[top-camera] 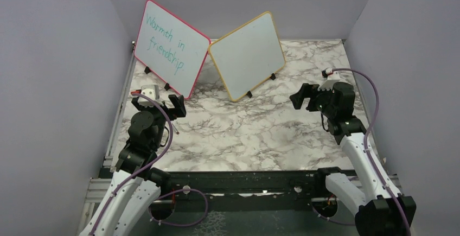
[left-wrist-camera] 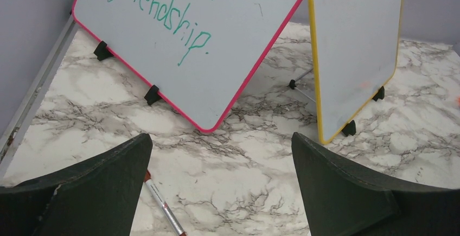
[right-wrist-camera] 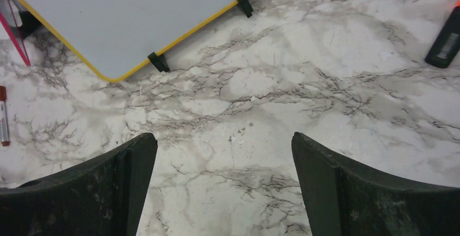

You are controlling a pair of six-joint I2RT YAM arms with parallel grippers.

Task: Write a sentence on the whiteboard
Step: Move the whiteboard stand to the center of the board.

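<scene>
Left gripper (left-wrist-camera: 221,138) and right gripper (right-wrist-camera: 223,137) gape empty; a marker (left-wrist-camera: 163,206) lies partly hidden beneath the left one.

Soft, even light comes from overhead, so I see only faint shadows on the marble table (top-camera: 244,138). Up close my dark fingers (left-wrist-camera: 92,192) look slightly soft; farther things stay sharp.

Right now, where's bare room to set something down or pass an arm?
Bare marble table: the middle, between left gripper and right gripper, in front of the whiteboard. Crowded: back left, where the pink-framed board stands close beside the whiteboard, and below the left gripper, where a marker lies.
</scene>
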